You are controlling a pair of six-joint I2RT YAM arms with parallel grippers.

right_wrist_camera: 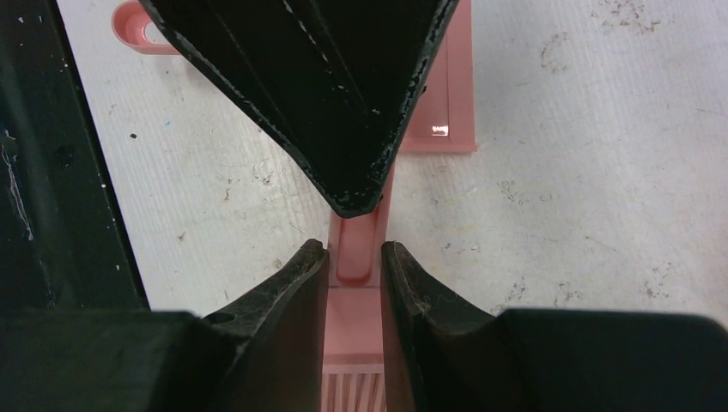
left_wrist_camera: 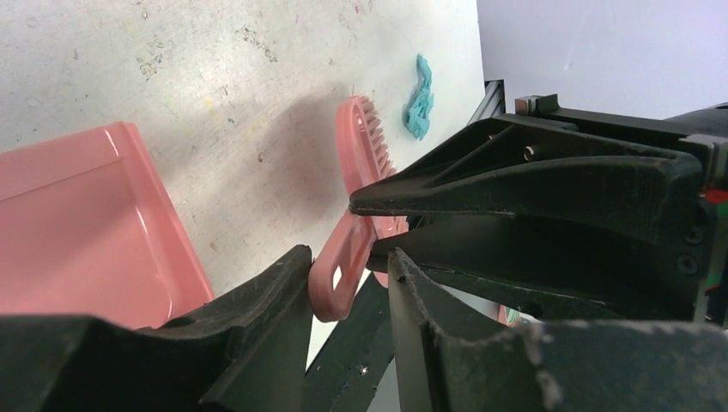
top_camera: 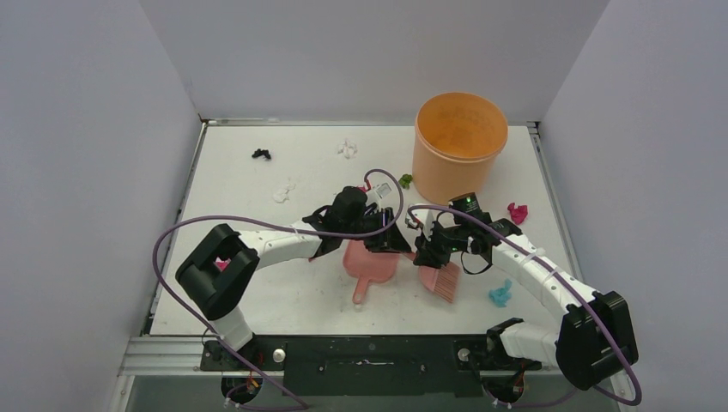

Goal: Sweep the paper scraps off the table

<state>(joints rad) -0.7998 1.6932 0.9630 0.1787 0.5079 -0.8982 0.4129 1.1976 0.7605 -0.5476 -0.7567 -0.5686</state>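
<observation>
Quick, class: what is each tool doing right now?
Left tool: open, holding nothing.
Right tool: closed on the brush handle.

Bright even overhead light; soft shadows; wrist views' near jaws blurred.

Coloured paper scraps (top_camera: 500, 294) scattered across white table (top_camera: 300, 172)

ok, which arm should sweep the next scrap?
Right. The right end effector grips the brush by its handle, and the blue scrap lies on that side. The left end effector is open beside the dustpan, holding nothing.
</observation>
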